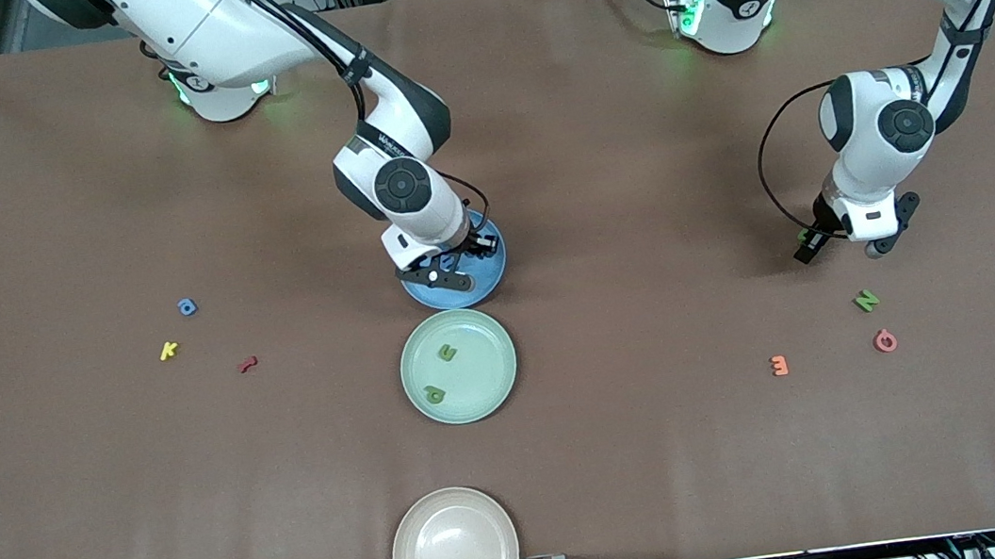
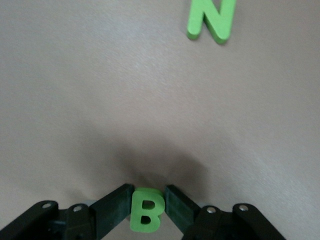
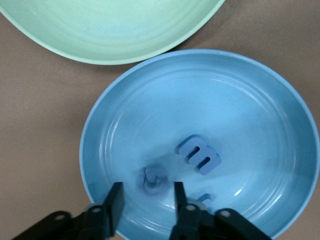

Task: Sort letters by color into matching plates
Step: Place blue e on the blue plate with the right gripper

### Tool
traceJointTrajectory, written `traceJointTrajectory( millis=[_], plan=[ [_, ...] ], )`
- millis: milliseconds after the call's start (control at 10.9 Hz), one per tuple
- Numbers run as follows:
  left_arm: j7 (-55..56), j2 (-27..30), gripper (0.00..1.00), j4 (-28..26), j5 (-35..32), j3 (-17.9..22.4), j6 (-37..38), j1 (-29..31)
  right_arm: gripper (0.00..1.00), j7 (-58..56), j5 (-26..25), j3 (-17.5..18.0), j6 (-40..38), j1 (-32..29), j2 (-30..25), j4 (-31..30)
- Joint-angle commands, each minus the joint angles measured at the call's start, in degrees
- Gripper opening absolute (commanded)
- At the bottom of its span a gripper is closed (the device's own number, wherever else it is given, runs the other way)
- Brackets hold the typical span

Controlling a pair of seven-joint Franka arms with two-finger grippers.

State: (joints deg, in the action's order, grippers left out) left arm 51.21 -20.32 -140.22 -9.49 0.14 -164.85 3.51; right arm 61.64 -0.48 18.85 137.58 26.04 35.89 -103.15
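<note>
The left gripper (image 1: 839, 242), at the right of the front view, has its fingers closed on a green B (image 2: 146, 208), pinched low between the pads just above the table (image 1: 108, 508). That shallow hold looks like the main risk: if the foam twists as it lifts, the letter could slip out on the way to the green plate (image 1: 501, 369) at the frame's centre, which already holds two green letters. A green N (image 1: 866, 301) lies loose lower in the frame, near enough to be nudged. The right gripper (image 1: 440, 272) hangs over the blue plate (image 1: 496, 270), fingers parted and holding nothing, with a blue m (image 3: 199, 154) and another blue letter (image 3: 152, 180) lying in the plate below; a careless rise might clip the rim. A blue letter (image 1: 187, 306) waits at centre left
</note>
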Motion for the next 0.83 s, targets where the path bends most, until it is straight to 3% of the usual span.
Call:
traceJointTrajectory(
  millis=[0, 275, 459, 734],
  plan=[
    [1.78, -0.95, 0.0, 1.78, -0.44, -3.29, -0.91, 0.88, 1.0, 0.07, -1.28, 0.39, 0.24, -2.64, -2.13, -1.52],
    [4.86, -1.39, 0.0, 5.56, 2.44, -6.46, -0.91, 0.89, 1.0, -7.73, 0.47, 4.06, -0.99, -13.86, -11.77, -8.71],
    [4.95, -2.26, 0.0, 7.66, 7.36, -9.52, -0.91, 0.8, 1.0, -12.47, 0.66, 4.17, -9.47, -19.86, -17.76, -10.4],
    [7.74, -6.64, 0.0, 15.81, 15.18, -17.33, -0.91, -0.69, 1.0, -39.82, 0.22, 3.3, -18.83, -32.51, -24.88, -13.55]
  ],
)
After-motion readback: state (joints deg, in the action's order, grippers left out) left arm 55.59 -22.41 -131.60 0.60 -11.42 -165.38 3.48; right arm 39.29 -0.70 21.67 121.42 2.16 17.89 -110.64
